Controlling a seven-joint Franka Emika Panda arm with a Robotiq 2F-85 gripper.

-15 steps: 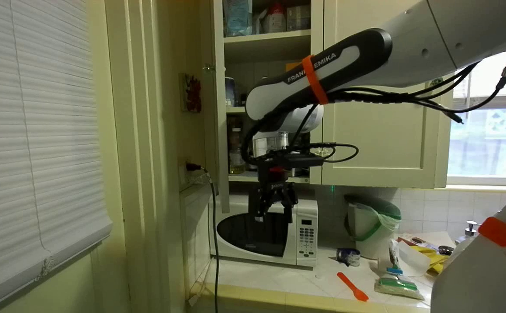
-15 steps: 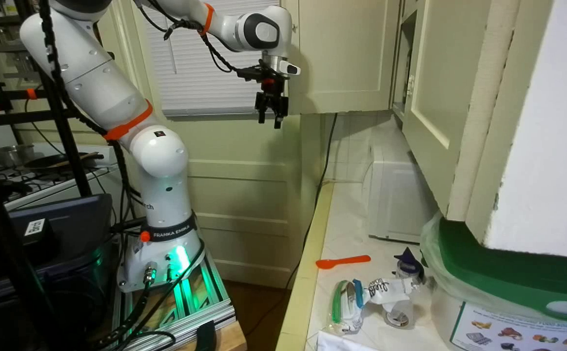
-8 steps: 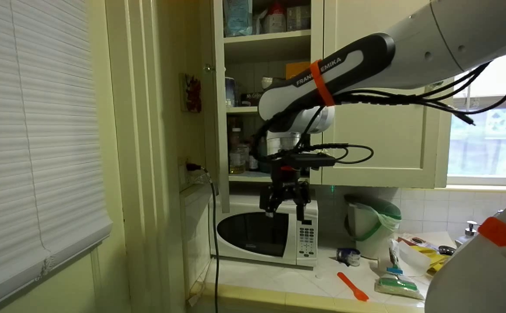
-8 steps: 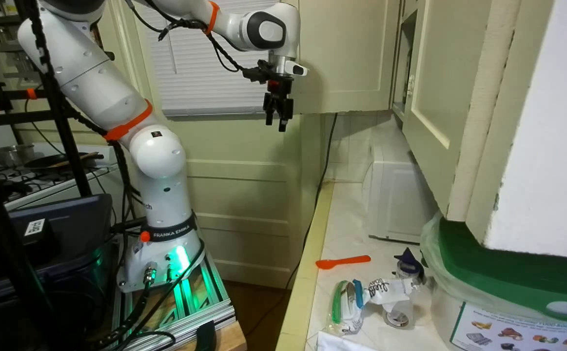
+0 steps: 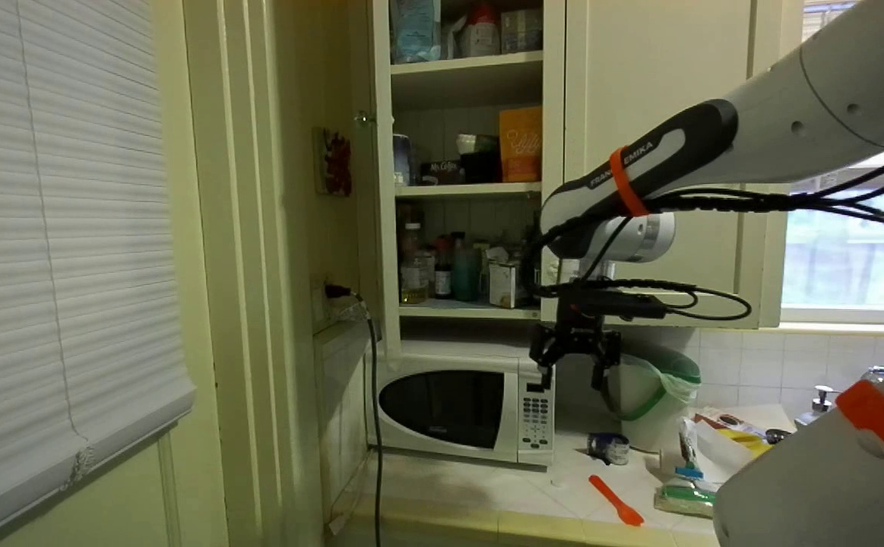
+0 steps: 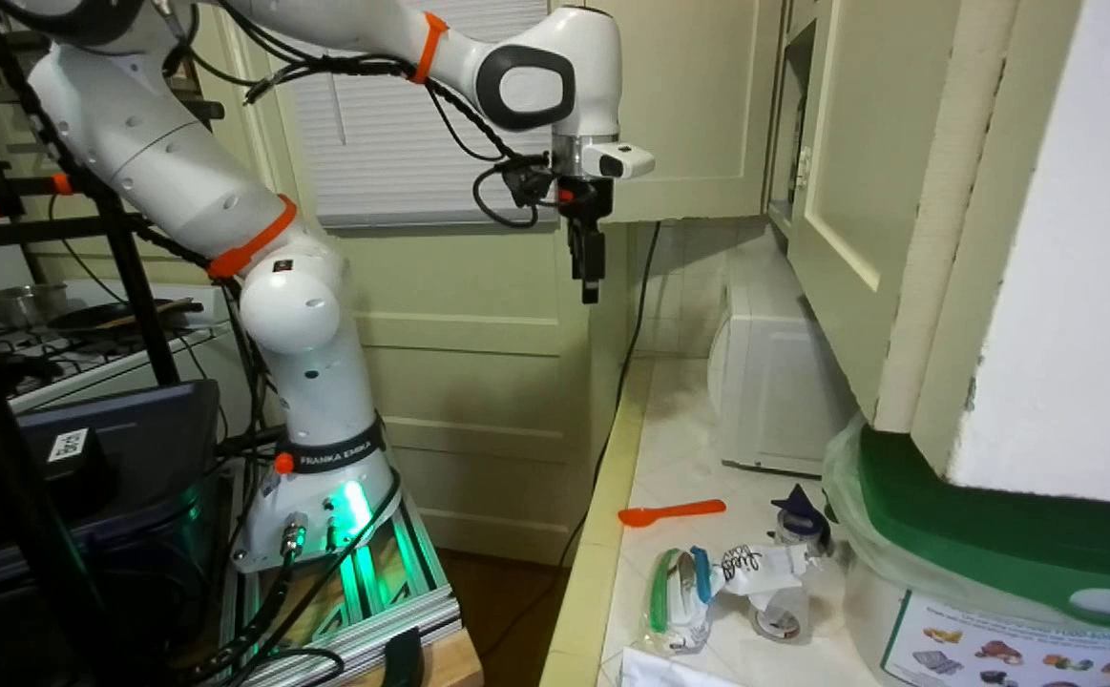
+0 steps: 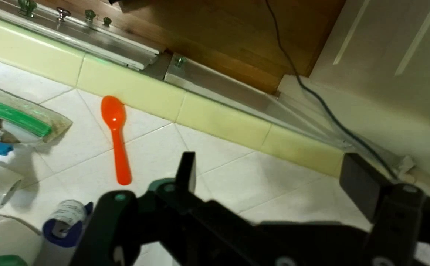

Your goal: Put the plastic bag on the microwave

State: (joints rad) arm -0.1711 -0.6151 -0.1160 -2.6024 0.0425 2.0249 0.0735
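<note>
The plastic bag (image 5: 683,501) is clear with a green strip and lies on the counter, partly hidden by the arm. It also shows in an exterior view (image 6: 674,611) and at the left edge of the wrist view (image 7: 19,114). The white microwave (image 5: 442,410) stands on the counter below the open cabinet; its side shows in an exterior view (image 6: 774,391). My gripper (image 5: 572,377) is open and empty, pointing down, above counter height near the microwave's control-panel side. It is apart from the bag. It also shows in an exterior view (image 6: 592,291) and the wrist view (image 7: 274,177).
An orange spoon (image 7: 117,140) lies between bag and microwave. A tape roll (image 6: 798,525) and a green-lidded bin (image 6: 994,534) stand behind the bag. An open cabinet door (image 5: 384,228) hangs above the microwave. A black cord (image 5: 377,425) hangs at the counter's end.
The arm has moved away from the microwave's door toward the bin and bag side, and slightly lower. The gripper has turned a little and stays open. The bag and microwave have not moved.
</note>
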